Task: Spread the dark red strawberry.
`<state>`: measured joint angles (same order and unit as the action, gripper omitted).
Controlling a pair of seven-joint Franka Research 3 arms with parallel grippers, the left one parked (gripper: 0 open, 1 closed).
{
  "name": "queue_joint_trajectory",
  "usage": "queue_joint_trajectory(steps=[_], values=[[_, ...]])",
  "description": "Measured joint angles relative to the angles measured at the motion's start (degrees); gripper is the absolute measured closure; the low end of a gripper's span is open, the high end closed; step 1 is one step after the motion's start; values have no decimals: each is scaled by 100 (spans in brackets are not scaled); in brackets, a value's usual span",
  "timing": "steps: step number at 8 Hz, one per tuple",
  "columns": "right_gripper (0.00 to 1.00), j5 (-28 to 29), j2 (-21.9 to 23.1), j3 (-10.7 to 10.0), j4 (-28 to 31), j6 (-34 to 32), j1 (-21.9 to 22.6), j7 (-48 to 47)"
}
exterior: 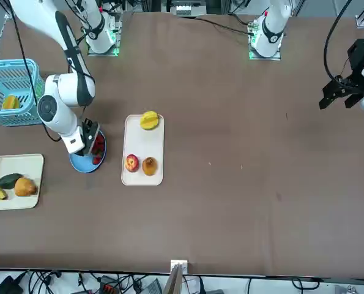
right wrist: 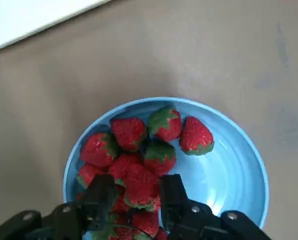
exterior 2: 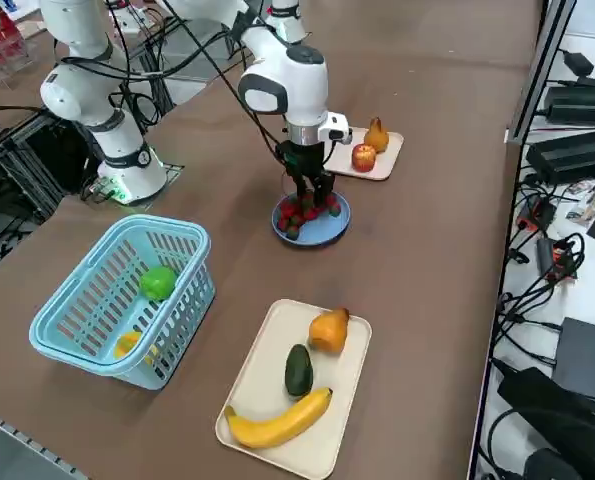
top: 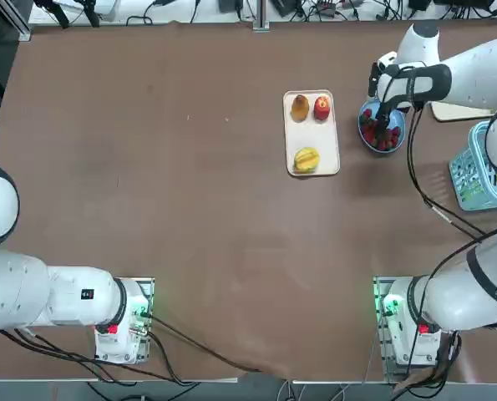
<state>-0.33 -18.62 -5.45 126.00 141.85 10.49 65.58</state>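
The brown table [top: 190, 209] carries, from the overhead camera, a white tray [top: 312, 134] of fruit near its middle and, just at that tray's 3 o'clock, a blue plate [top: 381, 130] that holds the strawberries [top: 387, 139]. The right arm [top: 457, 79] reaches in from the 3 o'clock side and hangs its right gripper [right wrist: 133, 197] straight down over the plate, so the berries lie directly beneath the tool rather than off to any side of it. In the wrist camera the plate's rim [right wrist: 249, 150] shows the pile crowded toward one half: the berries are heaped at about 9 to 12 o'clock of the plate's centre, while the half from roughly 2 to 5 o'clock is bare blue. The two black fingers [right wrist: 102, 196] stand one either side of a single strawberry [right wrist: 138, 186] on top of the heap, with berries touching it on most sides. The jaws are partly drawn in around that berry; whether they already press it cannot be told, since a narrow gap may remain. The coming move seems to turn on this: the chosen berry sits right between the fingers, and the free space to carry it into is the bare side of the plate or the table beyond. The neighbours are tight enough that a lift could drag one along.
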Motion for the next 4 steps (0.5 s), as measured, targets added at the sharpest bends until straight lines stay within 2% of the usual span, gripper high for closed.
queue_joint_trajectory(steps=[3, 4], values=[[52, 0, -47, 0, -37, 26, 0, 0], [59, 0, -56, 0, -54, 38, 0, 0]])
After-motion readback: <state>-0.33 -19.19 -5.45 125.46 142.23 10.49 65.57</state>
